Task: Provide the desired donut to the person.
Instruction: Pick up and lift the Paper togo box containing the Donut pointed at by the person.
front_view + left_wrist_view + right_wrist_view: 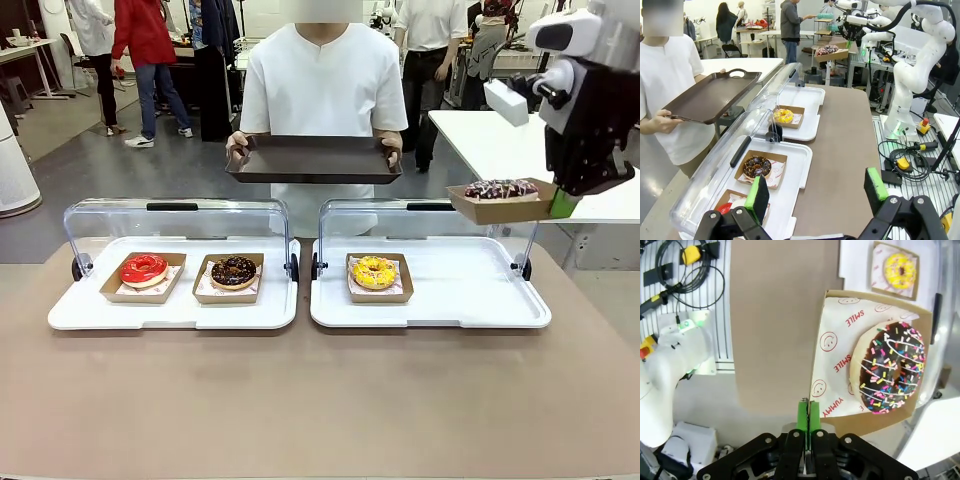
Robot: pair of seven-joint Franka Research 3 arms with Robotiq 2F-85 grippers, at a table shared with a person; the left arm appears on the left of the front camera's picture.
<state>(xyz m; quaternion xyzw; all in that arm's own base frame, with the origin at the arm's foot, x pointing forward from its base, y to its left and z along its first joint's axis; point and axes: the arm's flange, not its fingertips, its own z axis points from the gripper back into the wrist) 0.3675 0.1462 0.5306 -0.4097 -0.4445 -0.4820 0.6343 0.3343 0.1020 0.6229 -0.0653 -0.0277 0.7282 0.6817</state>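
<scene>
My right gripper [561, 204] is shut on the edge of a cardboard box [500, 207], holding it in the air above the right display tray's far right corner. In the box lies a chocolate donut with coloured sprinkles [500, 188]. The right wrist view shows the green pads [802, 416] pinching the box wall [817, 365], with the donut [888, 367] on printed paper. The person [322, 80] stands across the table holding a dark brown tray [313, 160] with both hands. My left gripper [816, 189] is open off to the left of the left display tray, nothing between its fingers.
Two white display trays with raised clear lids sit side by side. The left tray [170, 310] holds a red donut [143, 269] and a chocolate donut [234, 271]; the right tray [460, 300] holds a yellow donut [374, 272]. Bare brown tabletop [320, 400] lies nearer me.
</scene>
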